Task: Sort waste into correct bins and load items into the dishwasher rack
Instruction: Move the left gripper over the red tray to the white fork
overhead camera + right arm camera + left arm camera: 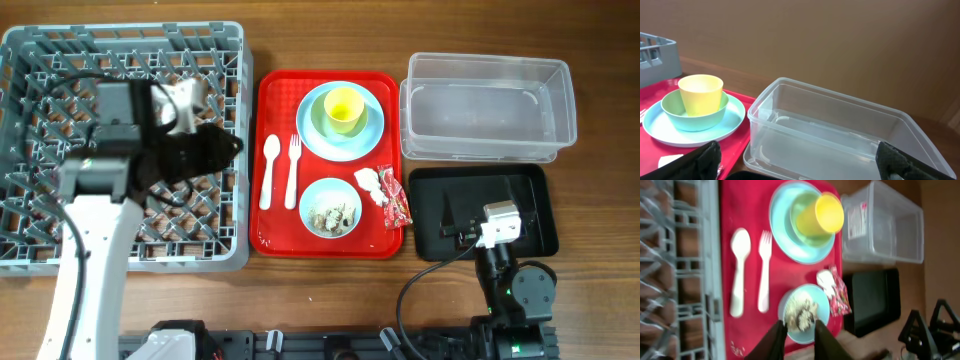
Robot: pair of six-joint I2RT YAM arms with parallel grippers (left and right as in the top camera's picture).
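Observation:
My left gripper [232, 147] hovers over the right side of the grey dishwasher rack [120, 40], pointing at the red tray; its jaws [800, 327] stand close together with nothing between them. On the tray lie a white spoon [269, 172] and fork [293, 170]. A yellow cup [343, 108] sits in a green bowl on the pale blue plate [372, 130]. A small blue bowl [331, 207] holds beige food scraps. A white tissue [368, 183] and red wrapper [396, 197] lie at the tray's right edge. My right gripper [797, 160] is wide open, facing the clear tub [840, 135].
The flat red serving tray [275, 230] lies between the rack and the bins. The clear tub [487, 107] stands at the back right, with the black tray [530, 190] in front of it. My right arm [500, 225] sits over the black tray near the front edge.

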